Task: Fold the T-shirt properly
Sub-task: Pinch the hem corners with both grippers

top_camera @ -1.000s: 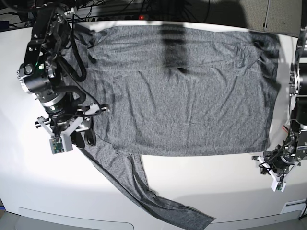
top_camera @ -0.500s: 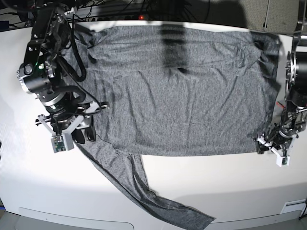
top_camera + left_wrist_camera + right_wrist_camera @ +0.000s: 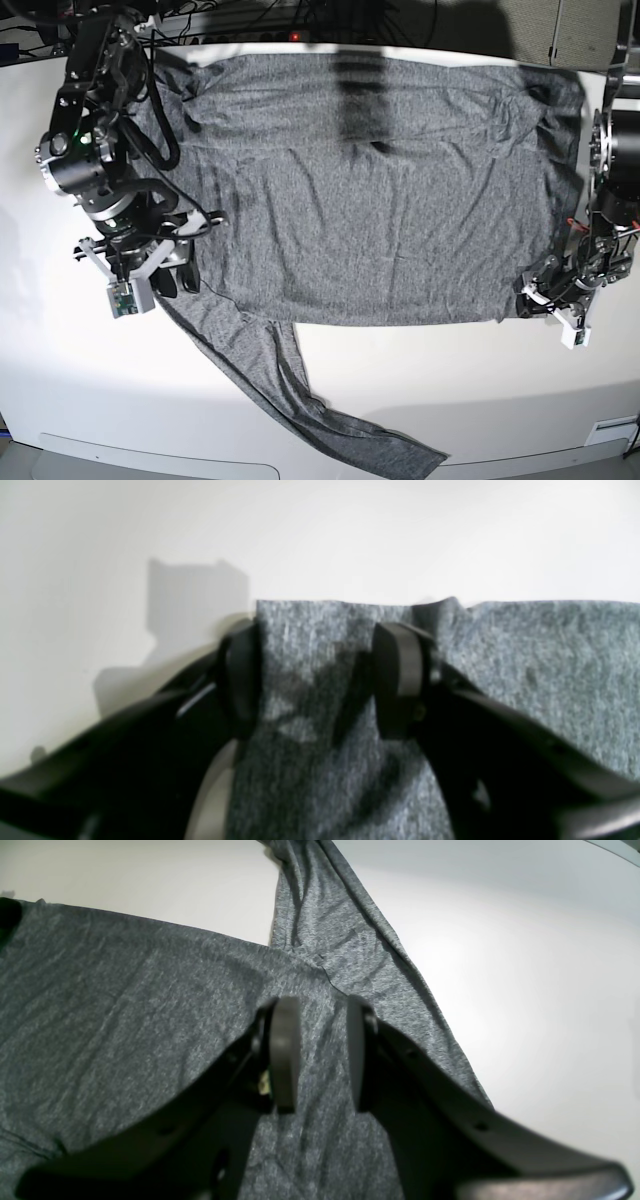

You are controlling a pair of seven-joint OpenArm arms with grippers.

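Mostly flat, the shirt (image 3: 370,190) lay spread on the white table (image 3: 450,390), one sleeve (image 3: 290,390) trailing toward the near edge. At the shirt's corner the left hand (image 3: 317,680) stood wide, fabric between its fingers (image 3: 395,675) but not pinched. By the armpit the right hand (image 3: 322,1055) hung narrowly parted over cloth, gripping nothing.

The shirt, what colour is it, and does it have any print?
The shirt is mottled dark grey, plain, without print. The base view shows it best.

White glossy table (image 3: 420,390), tangled dark cables (image 3: 260,20) behind its far edge, bright overhead glare
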